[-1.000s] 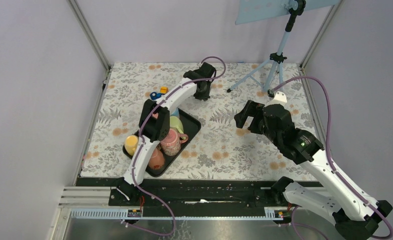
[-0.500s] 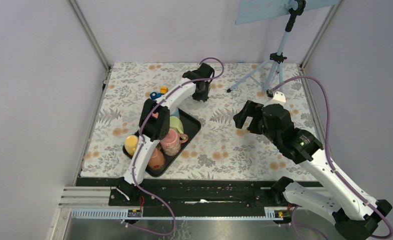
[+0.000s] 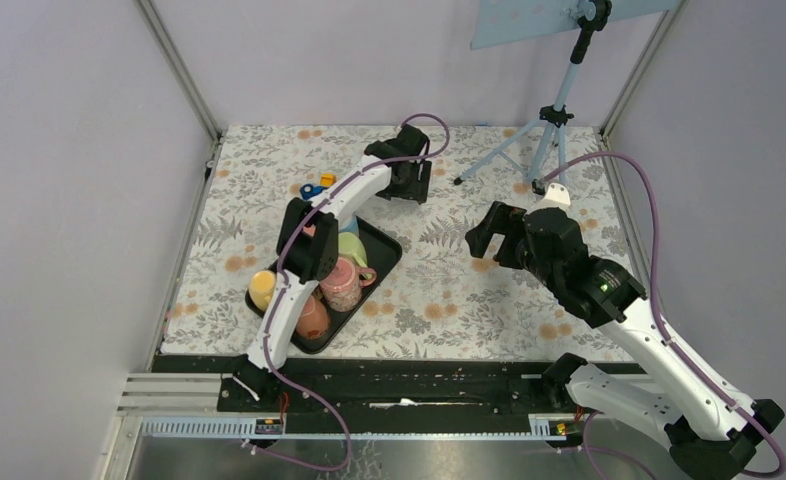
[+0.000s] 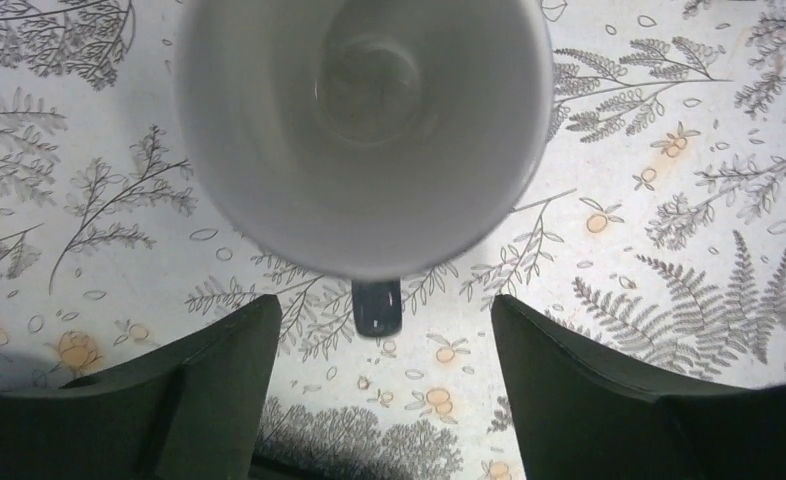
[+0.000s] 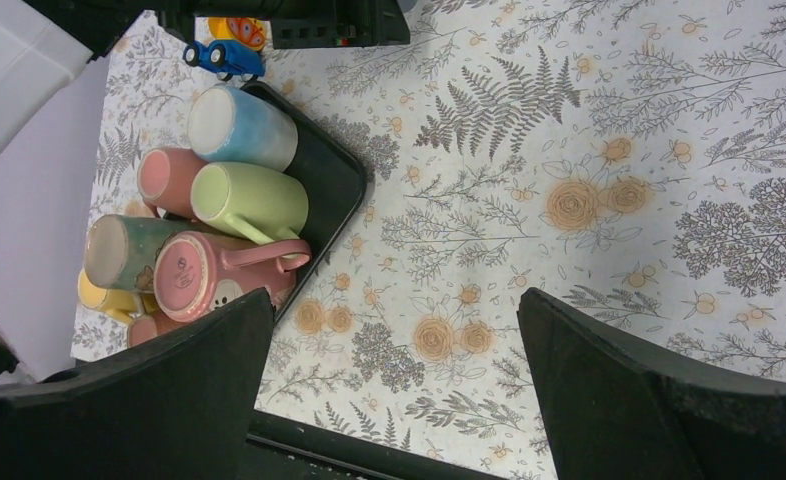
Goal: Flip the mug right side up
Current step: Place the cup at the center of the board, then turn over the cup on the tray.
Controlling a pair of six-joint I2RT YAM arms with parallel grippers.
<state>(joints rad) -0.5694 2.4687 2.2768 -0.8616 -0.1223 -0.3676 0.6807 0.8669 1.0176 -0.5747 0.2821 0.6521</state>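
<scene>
The white mug stands mouth-up on the desk, axis vertical, at 12 o'clock from our left jaws. These are spread and clear of it, with its handle at 6 o'clock. Our right jaws, also wide apart, hang well off at 4 o'clock.

Bright, soft, even light falls from above. The overhead view is sharp throughout; the pale lilac walls look flat, and the arms cast only faint shadows on the floral-patterned surface. In the left wrist view, the white ceramic mug sits close to the lens, slightly soft, its inside shaded grey. The left arm's dark fingers are blurred. The right wrist view is crisp mid-frame, with the right arm's dark fingers blurred and slight stretching towards the edges.
</scene>
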